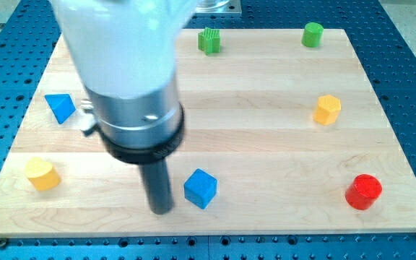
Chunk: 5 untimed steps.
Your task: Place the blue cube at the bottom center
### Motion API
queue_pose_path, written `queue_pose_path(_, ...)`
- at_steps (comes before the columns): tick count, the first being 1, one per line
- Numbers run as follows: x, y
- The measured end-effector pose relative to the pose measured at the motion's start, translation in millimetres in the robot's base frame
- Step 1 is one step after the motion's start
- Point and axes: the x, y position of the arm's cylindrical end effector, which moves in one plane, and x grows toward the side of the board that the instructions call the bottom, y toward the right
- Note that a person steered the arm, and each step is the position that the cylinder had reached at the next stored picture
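The blue cube [200,188] lies on the wooden board [237,137] near the view's bottom, a little left of centre. My tip [162,211] is down on the board just to the cube's left and slightly lower, a small gap apart from it. The arm's grey and white body rises above the tip and hides the board's upper left part.
A blue triangular block [60,107] and a yellow heart-shaped block [42,175] sit at the view's left. A green block [209,40] and a green cylinder [312,34] sit at the top. A yellow block [327,110] and a red cylinder [364,192] sit at the right.
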Motion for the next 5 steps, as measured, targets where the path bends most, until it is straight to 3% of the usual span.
queue_pose_path(2, -34, -34)
queue_pose_path(3, -80, 0)
queue_pose_path(5, -60, 82)
